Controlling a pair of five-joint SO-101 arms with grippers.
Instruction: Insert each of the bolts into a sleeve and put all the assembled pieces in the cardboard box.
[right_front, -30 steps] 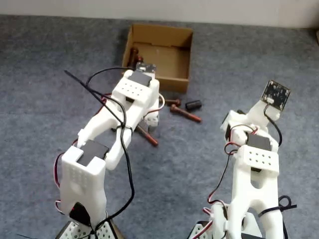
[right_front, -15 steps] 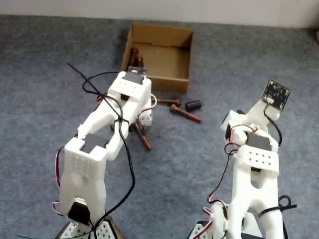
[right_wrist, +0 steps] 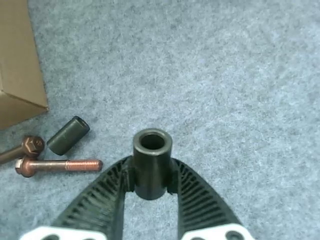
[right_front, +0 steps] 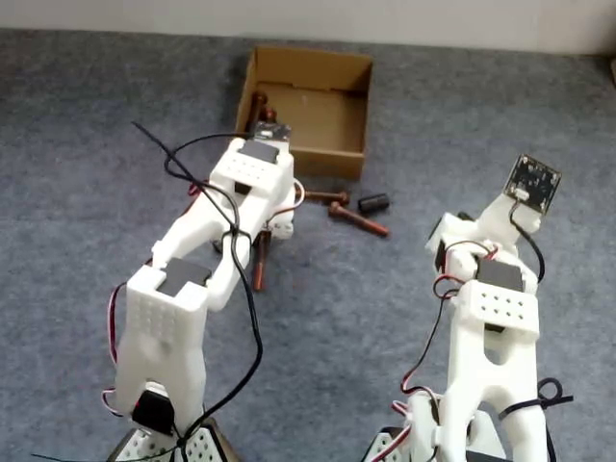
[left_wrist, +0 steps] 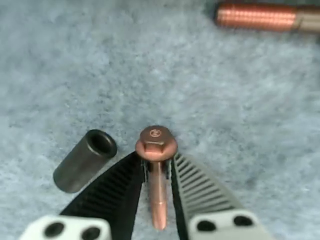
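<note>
Copper bolt (left_wrist: 155, 142) is sitting clamped by its shank between the narrowed fingers of the left gripper (left_wrist: 158, 160), its hex head pointing away from the wrist. This gripper is down on the grey carpet (right_front: 87, 144) just in front of the cardboard box (right_front: 310, 106), near the box's left front corner. The right gripper (right_wrist: 151, 172) is pinching a black sleeve (right_wrist: 152, 145) with its open bore facing the wrist camera, well off to the right of the box. A loose sleeve (right_front: 373, 203) and two loose bolts (right_front: 361, 221) are lying close together just outside the box's front wall. Brown pieces (right_front: 258, 108) are leaning against the box's left inner wall.
</note>
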